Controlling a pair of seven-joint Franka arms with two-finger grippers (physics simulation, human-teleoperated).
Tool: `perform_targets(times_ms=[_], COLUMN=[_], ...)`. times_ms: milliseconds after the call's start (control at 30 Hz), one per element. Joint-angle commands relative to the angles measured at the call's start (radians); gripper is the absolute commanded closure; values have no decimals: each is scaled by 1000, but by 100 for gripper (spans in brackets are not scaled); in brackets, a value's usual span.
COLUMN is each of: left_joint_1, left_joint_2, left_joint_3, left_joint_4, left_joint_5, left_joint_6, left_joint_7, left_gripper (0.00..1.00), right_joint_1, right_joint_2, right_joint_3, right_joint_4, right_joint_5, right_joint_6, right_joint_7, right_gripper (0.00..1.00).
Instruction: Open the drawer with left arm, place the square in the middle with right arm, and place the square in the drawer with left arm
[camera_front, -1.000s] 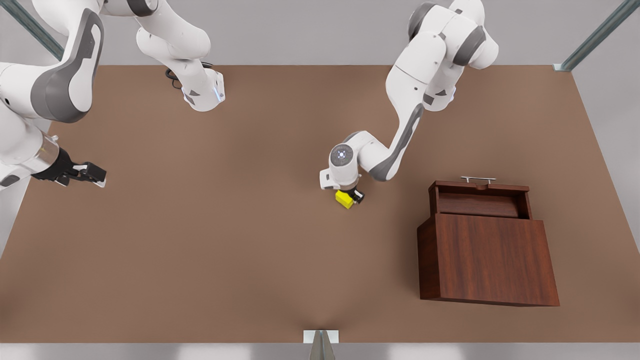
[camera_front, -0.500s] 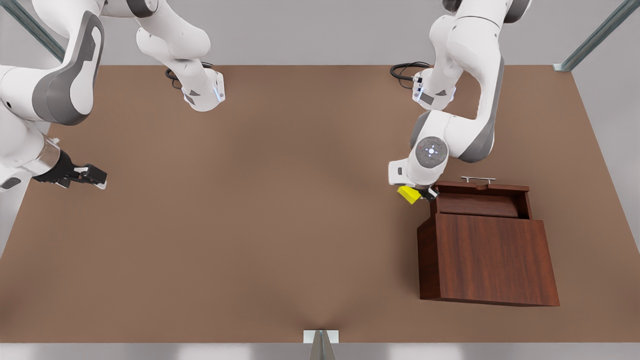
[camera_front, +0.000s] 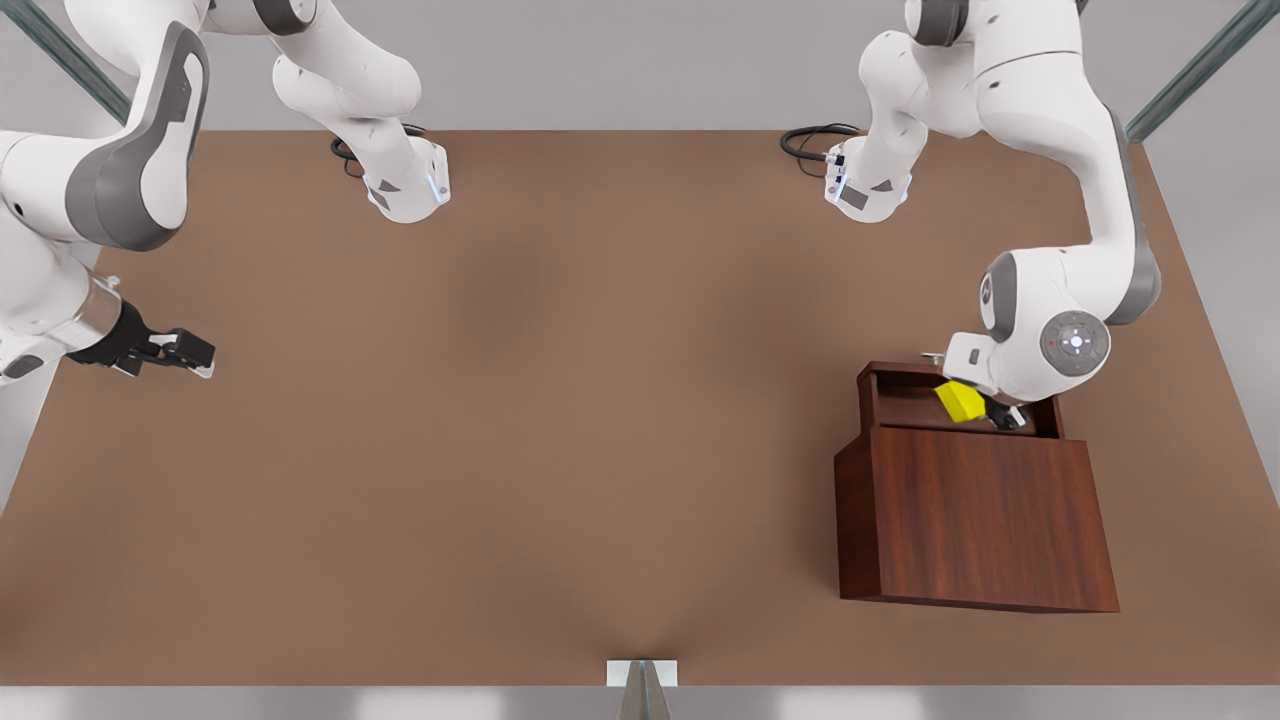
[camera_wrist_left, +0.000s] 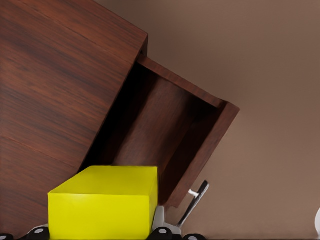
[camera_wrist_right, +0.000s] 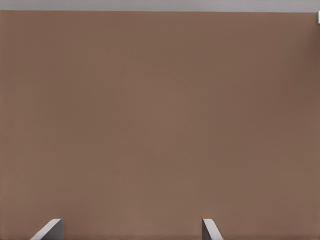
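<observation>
The yellow square (camera_front: 960, 401) hangs over the open drawer (camera_front: 905, 372) of the dark wooden cabinet (camera_front: 975, 520), clamped in my left gripper (camera_front: 985, 408), which is shut on it. In the left wrist view the square (camera_wrist_left: 102, 205) sits between the fingers (camera_wrist_left: 161, 231), with the drawer's cavity (camera_wrist_left: 165, 125) beyond and its silver handle (camera_wrist_left: 196, 202) beside it. My right gripper (camera_front: 185, 352) waits open at the front view's left edge, high above the table; its fingertips (camera_wrist_right: 50, 229) stand wide apart above bare brown tabletop. The middle (camera_front: 600, 400) of the table is bare.
The cabinet stands at the front view's right, its drawer pulled out toward the arm bases (camera_front: 865, 190). A cable (camera_front: 810, 140) lies by the left arm's base. The table's edges run close to both arms' outer sides.
My left gripper carried the square from the table's middle toward the front view's right, and it is now above the open drawer. The right arm stayed where it was.
</observation>
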Motion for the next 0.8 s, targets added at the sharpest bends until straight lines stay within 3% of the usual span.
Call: perform_targets(times_ms=[0, 167, 200, 467, 667, 700, 733, 767], left_joint_1=[1, 26, 27, 30, 27, 68, 255, 400], left_joint_2=[1, 11, 11, 4, -12, -15, -19, -38], left_joint_3=[0, 0, 0, 2, -9, -82, -323, -486], left_joint_4=[-4, -33, -47, -45, 271, 310, 399, 426], left_joint_5=[-9, -17, -18, -20, -81, -86, -70, -60], left_joint_6=[3, 48, 65, 48, -187, -181, -188, -187], left_joint_7=[3, 33, 38, 27, -896, -1013, -1131, -1163], left_gripper=[33, 33, 0, 0, 0, 0, 0, 0], right_joint_1=[0, 0, -2, 1, 0, 0, 0, 0], right_joint_2=[0, 0, 0, 0, 0, 0, 0, 0], right_joint_3=[0, 0, 0, 0, 0, 0, -1, 0], right_joint_4=[0, 0, 0, 0, 0, 0, 0, 0], right_joint_5=[0, 0, 0, 0, 0, 0, 0, 0], right_joint_6=[-1, 1, 1, 1, 1, 1, 1, 1], right_joint_7=[0, 0, 0, 0, 0, 0, 0, 0], right_gripper=[0, 0, 0, 0, 0, 0, 0, 0])
